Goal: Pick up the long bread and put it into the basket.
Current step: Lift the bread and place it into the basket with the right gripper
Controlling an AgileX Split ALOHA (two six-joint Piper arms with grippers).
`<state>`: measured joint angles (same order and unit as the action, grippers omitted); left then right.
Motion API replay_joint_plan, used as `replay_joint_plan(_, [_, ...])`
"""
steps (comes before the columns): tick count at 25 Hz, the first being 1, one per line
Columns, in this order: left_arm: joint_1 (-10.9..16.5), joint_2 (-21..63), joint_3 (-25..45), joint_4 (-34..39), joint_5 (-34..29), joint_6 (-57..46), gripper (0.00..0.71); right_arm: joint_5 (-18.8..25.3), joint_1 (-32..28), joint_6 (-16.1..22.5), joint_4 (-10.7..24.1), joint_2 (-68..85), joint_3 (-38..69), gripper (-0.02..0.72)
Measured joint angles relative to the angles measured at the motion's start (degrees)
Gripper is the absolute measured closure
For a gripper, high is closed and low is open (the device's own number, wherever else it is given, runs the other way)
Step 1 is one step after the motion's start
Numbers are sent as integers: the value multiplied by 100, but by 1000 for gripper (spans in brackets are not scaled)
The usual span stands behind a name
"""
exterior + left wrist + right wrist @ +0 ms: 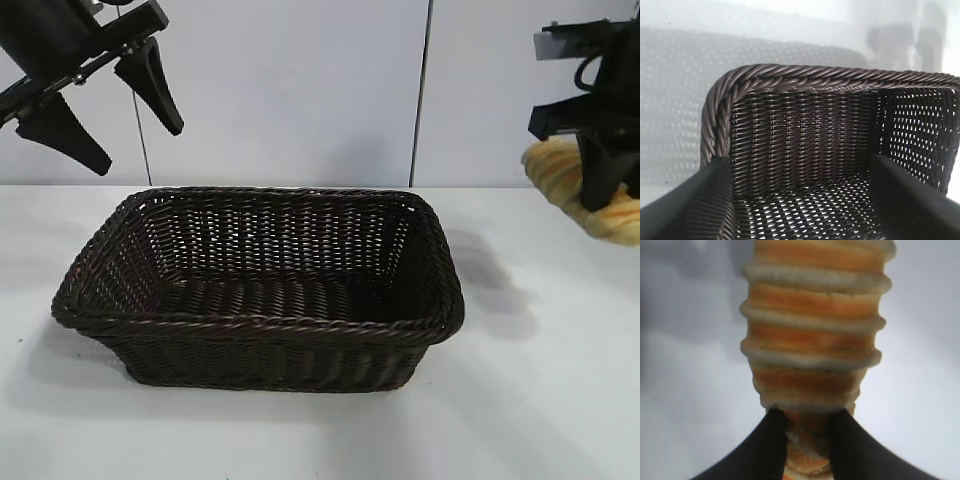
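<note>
**Striped loaf held aloft beside the basket**

The long bread (pixel 560 170) is a rounded golden-yellow loaf, banded crosswise with orange-brown stripes and pale raised ridges that give it a twisted look; it hangs in the air at the right edge of the exterior view, above the white table (pixel 540 400) and apart from the basket (pixel 260 325); the right gripper (pixel 608 200) pinches it narrowly across its width, black fingers (pixel 765 450) pressed into both sides; the basket is dark brown wicker, rectangular, with sloping walls and a braided rim; the left gripper (pixel 105 115) hovers over its far left corner, jaws spread wide around nothing.
</note>
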<state>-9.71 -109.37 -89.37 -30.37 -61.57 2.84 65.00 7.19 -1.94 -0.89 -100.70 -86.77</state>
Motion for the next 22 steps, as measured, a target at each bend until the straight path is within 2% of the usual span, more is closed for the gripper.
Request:
replay_joint_plan(5, [0, 0, 0, 0, -4, 4, 158, 61, 279, -46, -9, -5, -31, 510])
replay_joint_plan(13, [0, 0, 0, 0, -6, 11, 158, -59, 1421, -66, -29, -5, -31, 510])
replay_joint_plan(22, [0, 0, 0, 0, -11, 11, 158, -564, 2523, -161, -92, -78, -40, 512])
